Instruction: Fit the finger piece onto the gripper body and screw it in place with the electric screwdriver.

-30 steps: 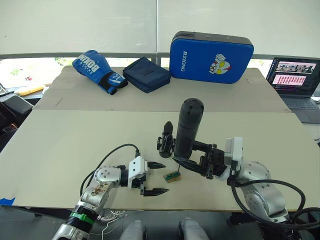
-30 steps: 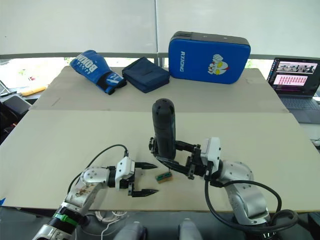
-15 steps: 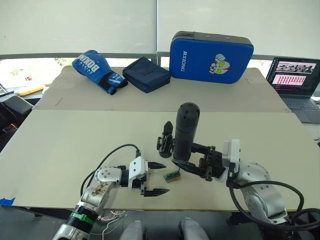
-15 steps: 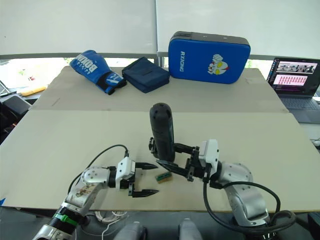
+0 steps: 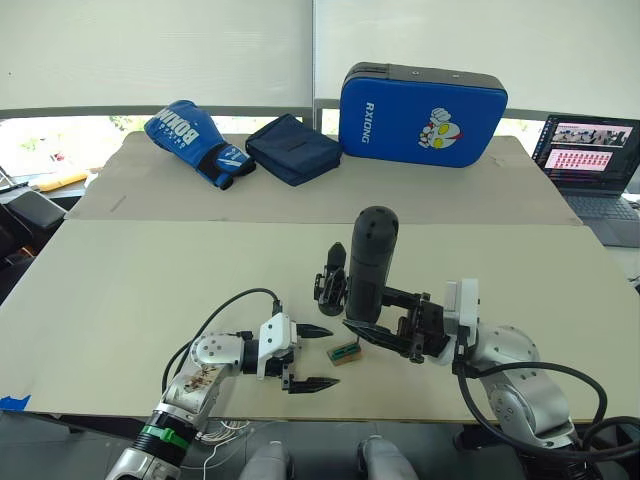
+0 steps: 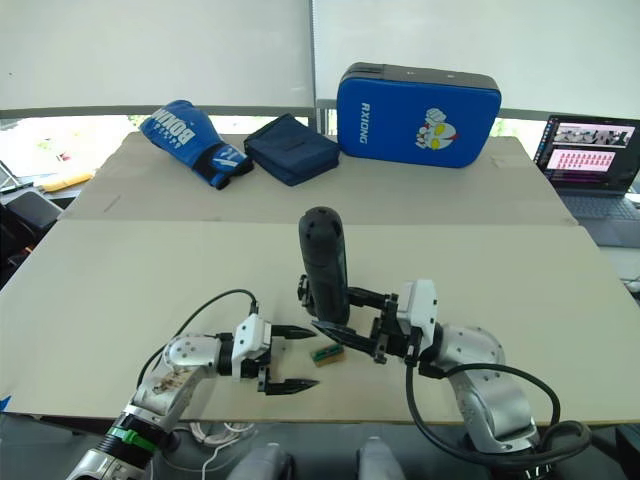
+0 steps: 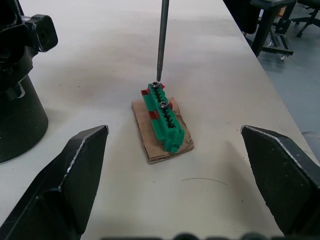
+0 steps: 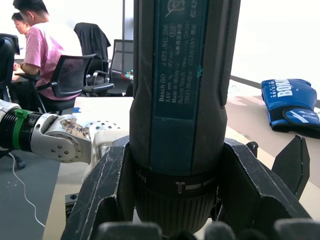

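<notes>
My right gripper (image 5: 383, 326) is shut on the electric screwdriver (image 5: 367, 266), a dark cylinder held nearly upright near the table's front middle. Its thin bit (image 7: 162, 40) points down and the tip touches a screw head at the end of a small green block (image 7: 162, 116) lying on a scrap of cardboard. Just behind the screwdriver stands the black gripper body (image 5: 330, 282), one pointed finger sticking up. My left gripper (image 5: 326, 357) stands open just left of the green block, with nothing between its fingers. The loose finger piece is out of view.
At the back of the table lie a blue boxing glove (image 5: 195, 140), a dark blue pouch (image 5: 293, 148) and a blue strike pad (image 5: 422, 100). A laptop (image 5: 592, 160) sits at the far right. People sit on office chairs (image 8: 45, 55) beyond the table.
The right gripper has lowered the screwdriver a little and shifted it slightly left. The left gripper has stayed where it was, open.
</notes>
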Tool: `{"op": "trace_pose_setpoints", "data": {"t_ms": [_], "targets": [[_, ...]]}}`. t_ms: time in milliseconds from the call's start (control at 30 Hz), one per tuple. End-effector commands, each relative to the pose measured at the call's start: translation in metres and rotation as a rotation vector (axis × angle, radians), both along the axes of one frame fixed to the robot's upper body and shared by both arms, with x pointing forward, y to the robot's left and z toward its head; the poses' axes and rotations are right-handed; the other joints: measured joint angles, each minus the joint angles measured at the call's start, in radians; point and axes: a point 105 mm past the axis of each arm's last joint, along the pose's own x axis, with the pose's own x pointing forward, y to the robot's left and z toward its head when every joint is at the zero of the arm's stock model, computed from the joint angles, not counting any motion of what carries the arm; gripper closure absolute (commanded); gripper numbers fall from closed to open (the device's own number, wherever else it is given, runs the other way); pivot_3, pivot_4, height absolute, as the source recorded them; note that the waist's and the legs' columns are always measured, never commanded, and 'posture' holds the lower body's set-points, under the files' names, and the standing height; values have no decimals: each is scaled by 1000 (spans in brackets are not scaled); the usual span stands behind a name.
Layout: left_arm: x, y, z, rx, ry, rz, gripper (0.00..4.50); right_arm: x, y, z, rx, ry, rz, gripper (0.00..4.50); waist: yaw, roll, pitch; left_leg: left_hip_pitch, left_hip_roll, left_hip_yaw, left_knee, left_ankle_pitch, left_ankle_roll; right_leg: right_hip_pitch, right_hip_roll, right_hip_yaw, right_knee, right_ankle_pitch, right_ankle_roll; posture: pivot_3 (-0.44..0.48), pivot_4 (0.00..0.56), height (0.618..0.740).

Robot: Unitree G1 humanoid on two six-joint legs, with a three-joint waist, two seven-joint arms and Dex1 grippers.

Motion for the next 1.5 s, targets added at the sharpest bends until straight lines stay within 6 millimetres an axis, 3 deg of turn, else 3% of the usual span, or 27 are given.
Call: {"op": "trace_pose_setpoints", "data": {"t_ms": [33, 967, 1500], "targets": [[-8, -5, -9, 5, 31, -24, 0, -3, 0, 12, 25, -69, 1, 2578, 0, 0, 0, 0, 0, 0, 0, 0, 0, 0, 0, 0, 0, 0, 0, 0, 150, 740], [-7, -4, -10, 4, 30, -17, 0, 0, 4, 11, 25, -70, 10, 2578, 0, 0, 0, 1, 0, 0, 0, 0, 0, 0, 0, 0, 0, 0, 0, 0, 150, 740], [-7, -3, -11, 3, 30, -11, 0, -2, 3, 1, -16, -29, 20, 2578, 0, 0, -1, 1, 0, 0, 0, 0, 0, 1, 0, 0, 0, 0, 0, 0, 150, 740]]}}
